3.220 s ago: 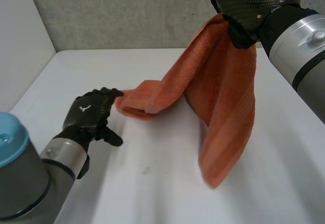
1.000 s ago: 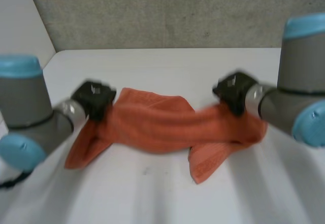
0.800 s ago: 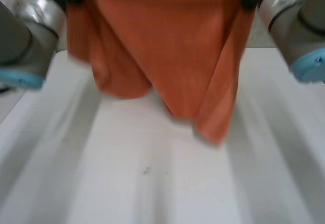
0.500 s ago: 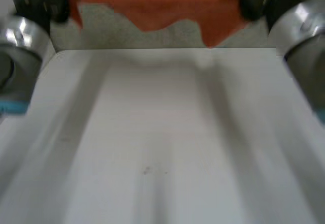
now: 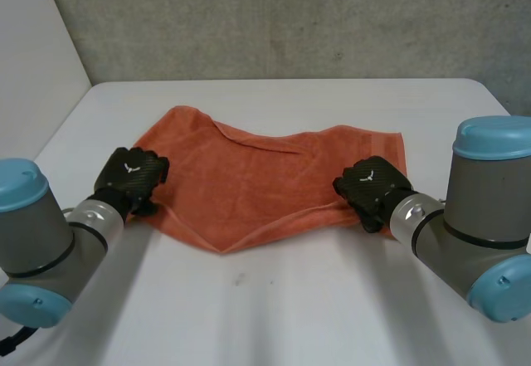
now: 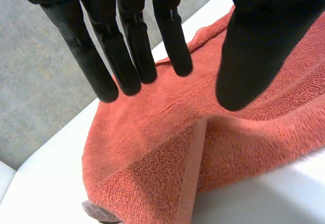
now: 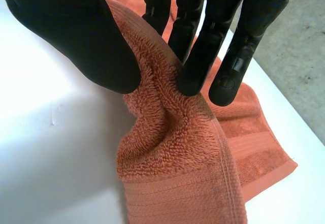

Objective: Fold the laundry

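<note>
Orange towel [image 6: 167, 153] under robot hand [image 6: 256, 36] (fingers [image 6: 170, 36] straight)

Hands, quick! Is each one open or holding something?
Left hand: open, fingers straight above the orange towel.
Right hand: shut on the towel, pinched between thumb and fingers.
</note>
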Tool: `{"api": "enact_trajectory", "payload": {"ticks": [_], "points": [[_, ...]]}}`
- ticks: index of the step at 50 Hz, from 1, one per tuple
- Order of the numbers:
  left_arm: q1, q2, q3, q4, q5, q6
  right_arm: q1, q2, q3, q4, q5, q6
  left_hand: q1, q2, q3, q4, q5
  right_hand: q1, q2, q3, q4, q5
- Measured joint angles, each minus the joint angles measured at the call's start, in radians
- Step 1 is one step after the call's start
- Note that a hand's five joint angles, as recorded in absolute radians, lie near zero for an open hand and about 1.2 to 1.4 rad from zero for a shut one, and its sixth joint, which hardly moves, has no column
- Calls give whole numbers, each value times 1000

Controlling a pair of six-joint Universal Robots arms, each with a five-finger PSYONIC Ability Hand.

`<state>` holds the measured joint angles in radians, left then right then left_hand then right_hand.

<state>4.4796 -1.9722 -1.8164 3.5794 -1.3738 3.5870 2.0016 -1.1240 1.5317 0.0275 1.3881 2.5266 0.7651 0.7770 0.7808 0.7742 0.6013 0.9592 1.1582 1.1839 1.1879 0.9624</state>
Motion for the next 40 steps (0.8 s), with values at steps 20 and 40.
{"api": "enact_trajectory", "payload": {"ticks": [20, 40], "points": [[143, 9, -36, -22, 25, -2, -14, -46, 42, -49, -3, 140, -296, -313, -313, -317, -324, 0, 0, 0, 0, 0], [187, -49, -33, -28, 89, -15, -8, -43, 68, -58, -6, 135, -286, -295, -300, -290, -288, 0, 0, 0, 0, 0]]}}
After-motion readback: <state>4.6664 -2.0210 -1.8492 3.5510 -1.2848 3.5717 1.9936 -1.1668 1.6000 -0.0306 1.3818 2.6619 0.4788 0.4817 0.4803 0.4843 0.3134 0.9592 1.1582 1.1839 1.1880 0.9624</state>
